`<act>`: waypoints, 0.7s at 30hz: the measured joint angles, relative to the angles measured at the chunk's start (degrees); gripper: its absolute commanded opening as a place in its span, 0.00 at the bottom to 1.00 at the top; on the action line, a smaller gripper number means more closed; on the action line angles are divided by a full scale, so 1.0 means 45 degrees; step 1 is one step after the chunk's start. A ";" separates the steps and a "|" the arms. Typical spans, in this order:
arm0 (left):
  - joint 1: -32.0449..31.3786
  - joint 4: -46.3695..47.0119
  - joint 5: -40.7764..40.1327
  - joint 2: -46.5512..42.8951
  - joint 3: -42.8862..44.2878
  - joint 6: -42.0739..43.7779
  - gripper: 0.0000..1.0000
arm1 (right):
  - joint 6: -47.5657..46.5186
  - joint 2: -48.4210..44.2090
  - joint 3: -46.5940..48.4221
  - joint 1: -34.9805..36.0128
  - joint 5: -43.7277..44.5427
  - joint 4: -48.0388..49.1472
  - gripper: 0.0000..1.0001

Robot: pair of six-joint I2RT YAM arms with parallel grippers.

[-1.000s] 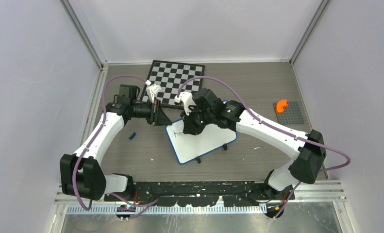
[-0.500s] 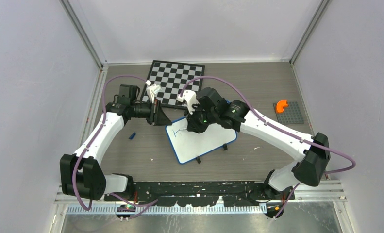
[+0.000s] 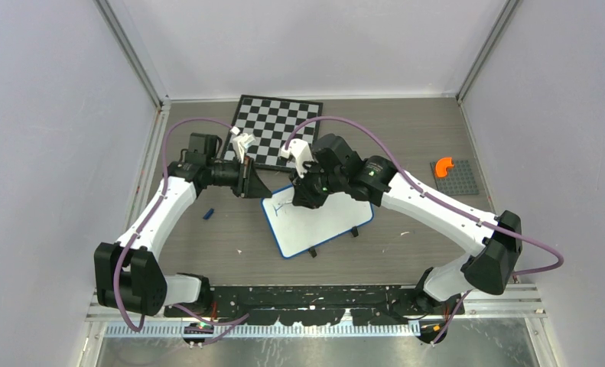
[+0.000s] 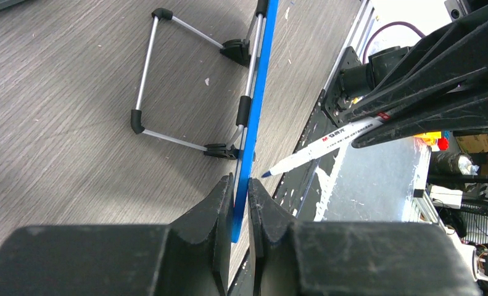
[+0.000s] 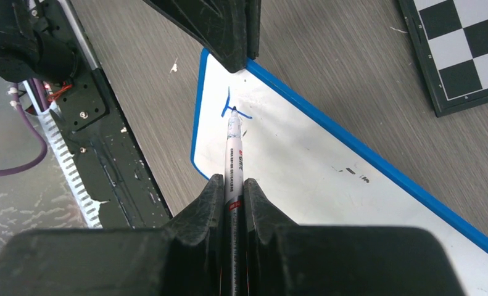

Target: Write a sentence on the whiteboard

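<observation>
The whiteboard (image 3: 322, 223), white with a blue rim, lies tilted in the middle of the table. My left gripper (image 3: 258, 188) is shut on its far-left rim; the left wrist view shows the blue rim (image 4: 257, 92) edge-on between the jaws of that gripper (image 4: 241, 182). My right gripper (image 5: 233, 181) is shut on a white marker (image 5: 234, 151) whose blue tip is just off the whiteboard (image 5: 327, 179) near that corner. The writing there is two short blue strokes (image 5: 228, 106), beside the left gripper's fingers (image 5: 229, 31). From above, the right gripper (image 3: 302, 200) hangs over the board's far-left part.
A black-and-white chessboard (image 3: 276, 126) lies just beyond the whiteboard. A small blue cap (image 3: 207, 214) rests on the table to the left. A grey baseplate (image 3: 458, 182) carrying an orange piece (image 3: 442, 166) sits at the right. The board's wire stand (image 4: 148, 80) sticks out underneath.
The right gripper has shifted slightly away from the left arm with the marker. Blue strokes have appeared on the board's far-left corner. The left gripper has kept its hold.
</observation>
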 measured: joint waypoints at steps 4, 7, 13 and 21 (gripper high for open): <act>-0.0005 -0.0010 -0.0005 0.0000 0.0000 0.0005 0.15 | -0.0010 0.0000 0.0000 -0.0005 0.0408 0.0000 0.00; -0.0005 -0.0015 -0.0005 0.0000 0.0000 0.0005 0.15 | -0.0010 0.0010 0.0000 -0.0015 0.0685 0.0000 0.00; -0.0005 -0.0015 -0.0010 0.0000 0.0000 0.0010 0.15 | -0.0015 0.0015 -0.0029 -0.0029 0.0918 0.0005 0.00; -0.0005 -0.0015 -0.0019 0.0000 0.0000 0.0015 0.15 | -0.0005 0.0024 -0.0651 -0.0024 0.0680 -0.0005 0.00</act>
